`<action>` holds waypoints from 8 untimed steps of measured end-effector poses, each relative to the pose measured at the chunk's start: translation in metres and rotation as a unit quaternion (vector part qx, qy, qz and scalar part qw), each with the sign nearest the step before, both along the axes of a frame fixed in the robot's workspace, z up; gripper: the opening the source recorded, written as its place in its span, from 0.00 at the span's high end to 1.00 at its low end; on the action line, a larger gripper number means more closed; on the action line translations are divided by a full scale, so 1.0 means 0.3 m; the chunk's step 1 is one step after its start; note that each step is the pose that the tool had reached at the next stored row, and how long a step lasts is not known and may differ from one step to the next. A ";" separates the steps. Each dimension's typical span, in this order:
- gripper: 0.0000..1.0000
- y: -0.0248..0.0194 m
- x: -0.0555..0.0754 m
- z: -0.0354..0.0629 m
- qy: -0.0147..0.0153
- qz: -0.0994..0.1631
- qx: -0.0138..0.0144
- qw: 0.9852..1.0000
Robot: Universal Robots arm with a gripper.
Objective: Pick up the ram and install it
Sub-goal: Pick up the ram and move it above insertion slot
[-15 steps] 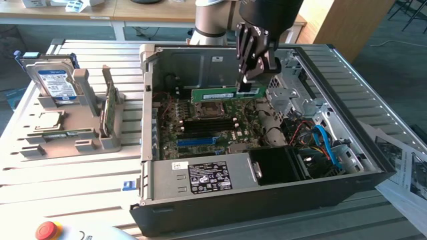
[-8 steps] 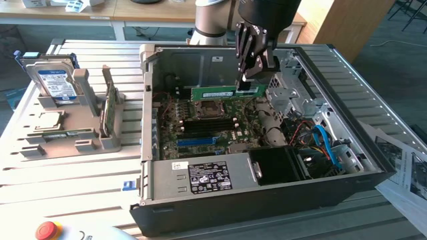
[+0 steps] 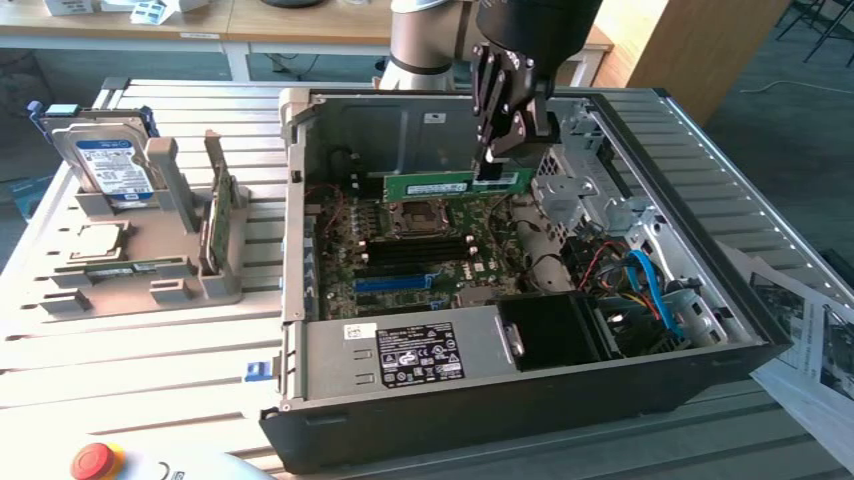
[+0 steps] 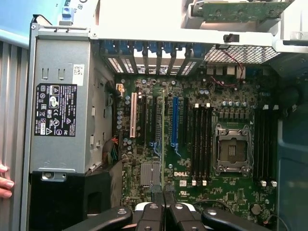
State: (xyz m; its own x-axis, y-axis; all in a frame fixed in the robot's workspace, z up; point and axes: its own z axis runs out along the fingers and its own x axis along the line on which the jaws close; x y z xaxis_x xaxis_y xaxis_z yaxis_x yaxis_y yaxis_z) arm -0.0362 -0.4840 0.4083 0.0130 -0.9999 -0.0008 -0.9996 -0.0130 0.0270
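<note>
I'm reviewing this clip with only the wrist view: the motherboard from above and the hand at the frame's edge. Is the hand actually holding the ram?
Observer: Yes. In the exterior view the hand is shut on the ram, gripping it toward the end at the exterior view's right.
Operator: Is it in a slot?
Observer: No. It hangs level, long edge down, above the motherboard.
Operator: What sits outside the case?
Observer: A hard drive stands upright in a grey stand at the exterior view's left.
</note>
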 end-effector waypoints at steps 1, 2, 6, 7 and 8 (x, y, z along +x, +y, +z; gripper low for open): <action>0.88 0.000 0.000 0.000 0.000 0.000 0.000 1.000; 0.88 0.000 0.000 0.000 0.000 0.000 0.000 1.000; 0.88 0.000 0.000 0.000 0.000 -0.012 0.000 1.000; 0.88 0.000 0.000 0.000 0.000 -0.015 0.000 1.000; 0.88 0.000 0.000 -0.001 0.000 -0.019 0.000 1.000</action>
